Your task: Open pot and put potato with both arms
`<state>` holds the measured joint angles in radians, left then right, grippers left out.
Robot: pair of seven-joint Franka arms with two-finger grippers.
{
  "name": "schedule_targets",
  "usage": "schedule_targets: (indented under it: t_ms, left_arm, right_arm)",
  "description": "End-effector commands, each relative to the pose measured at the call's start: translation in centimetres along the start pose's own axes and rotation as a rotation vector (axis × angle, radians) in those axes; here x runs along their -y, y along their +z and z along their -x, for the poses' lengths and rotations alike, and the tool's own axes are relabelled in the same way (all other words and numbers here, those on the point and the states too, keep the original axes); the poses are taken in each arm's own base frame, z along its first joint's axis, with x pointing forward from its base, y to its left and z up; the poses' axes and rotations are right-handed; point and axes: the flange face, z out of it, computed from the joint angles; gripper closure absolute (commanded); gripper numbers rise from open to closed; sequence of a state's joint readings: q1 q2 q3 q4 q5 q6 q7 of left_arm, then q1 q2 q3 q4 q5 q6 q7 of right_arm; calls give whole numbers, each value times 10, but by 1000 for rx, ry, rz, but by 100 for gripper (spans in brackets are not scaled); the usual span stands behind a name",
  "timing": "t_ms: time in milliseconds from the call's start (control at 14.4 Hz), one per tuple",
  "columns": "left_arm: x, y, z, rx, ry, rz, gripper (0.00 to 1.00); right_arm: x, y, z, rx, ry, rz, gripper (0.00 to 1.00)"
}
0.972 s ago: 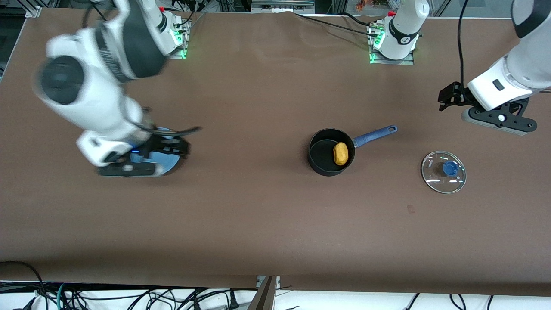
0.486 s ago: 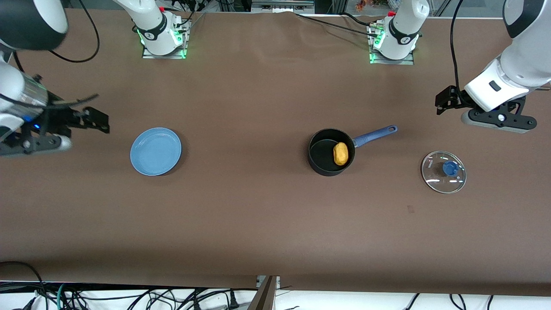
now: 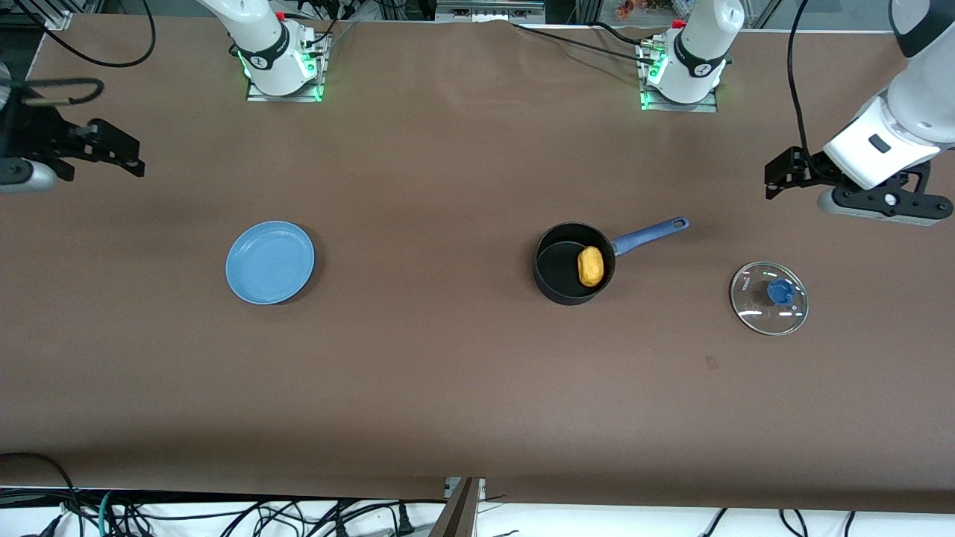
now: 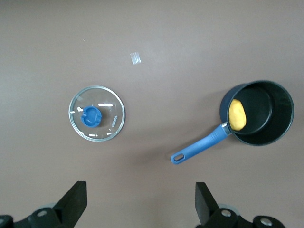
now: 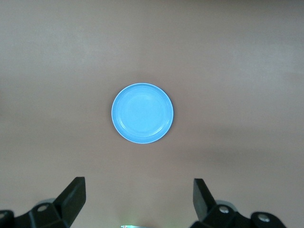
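The black pot [image 3: 561, 272] with its blue handle [image 3: 649, 233] stands uncovered near the table's middle, toward the left arm's end. The yellow-orange potato [image 3: 590, 266] lies inside it on the handle side. Pot [image 4: 266, 111] and potato [image 4: 237, 115] also show in the left wrist view. The glass lid [image 3: 769, 297] with a blue knob lies flat on the table beside the pot, toward the left arm's end. My left gripper [image 3: 773, 179] is open and empty, up in the air over the table near the lid [image 4: 96, 120]. My right gripper [image 3: 128, 155] is open and empty, high over the right arm's end of the table.
A flat light-blue plate [image 3: 270, 262] lies bare toward the right arm's end and shows in the right wrist view [image 5: 142, 113]. A small pale scrap [image 3: 712, 363] lies nearer the front camera than the lid. The arm bases stand along the table's back edge.
My right arm has swung away from over the plate toward its own end of the table, uncovering the plate. My left gripper has shifted slightly. Pot, potato and lid have not moved.
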<state>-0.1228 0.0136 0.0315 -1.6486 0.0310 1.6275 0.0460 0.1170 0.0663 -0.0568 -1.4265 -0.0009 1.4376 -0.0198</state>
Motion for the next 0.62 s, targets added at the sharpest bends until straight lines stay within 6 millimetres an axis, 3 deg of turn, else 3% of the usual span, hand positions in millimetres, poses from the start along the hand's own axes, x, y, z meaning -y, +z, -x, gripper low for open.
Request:
schedule_targets:
  t_ms: [0,208,556]
  left_arm:
    - [6,-21,-8,-47,-18,18,0]
    - [23,-29,-8,-67,-43,19,0]
    - [-2,-27,-11,-55,-6,8,0]
  right_arm:
    - [-2,10,13,28,-13,6,0]
    - [-8,20,13,50,-3,9,0]
    - [-13,26,10,60,6,38,0]
